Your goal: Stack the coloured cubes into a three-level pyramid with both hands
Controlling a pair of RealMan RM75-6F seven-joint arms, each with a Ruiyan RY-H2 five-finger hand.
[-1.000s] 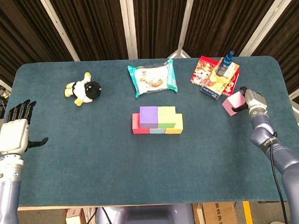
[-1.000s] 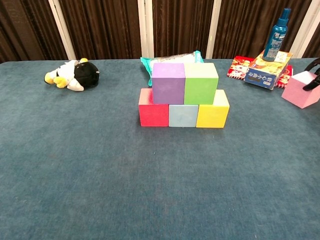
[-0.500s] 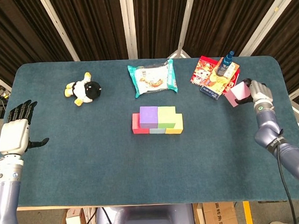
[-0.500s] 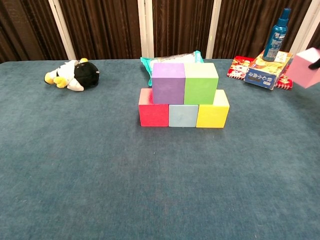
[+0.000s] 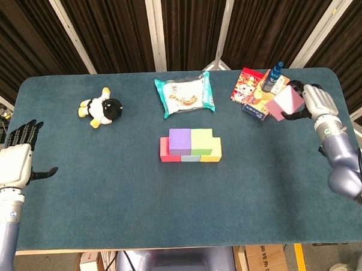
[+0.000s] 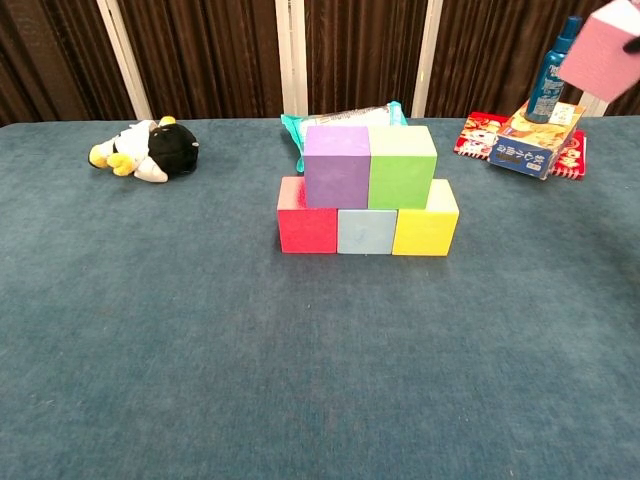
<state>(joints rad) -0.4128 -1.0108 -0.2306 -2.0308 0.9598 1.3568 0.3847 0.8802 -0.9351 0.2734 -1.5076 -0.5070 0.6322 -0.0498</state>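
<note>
Mid-table stands a two-level stack: a red cube (image 6: 306,228), a pale blue cube (image 6: 366,231) and a yellow cube (image 6: 425,229) in a row, with a purple cube (image 6: 336,166) and a green cube (image 6: 402,166) on top. My right hand (image 5: 315,103) holds a pink cube (image 5: 284,103) in the air at the far right, well above the table; the pink cube (image 6: 600,57) shows at the chest view's top right corner. My left hand (image 5: 15,159) hangs at the table's left edge, fingers apart, holding nothing.
A plush penguin (image 5: 101,108) lies at the back left. A snack bag (image 5: 184,94) lies behind the stack. At the back right, a blue spray bottle (image 6: 553,58) stands on a box (image 6: 526,140) atop a red packet (image 5: 246,84).
My right hand has lifted the pink cube from the table surface high into the air, drifting slightly back. The left hand has barely shifted.
</note>
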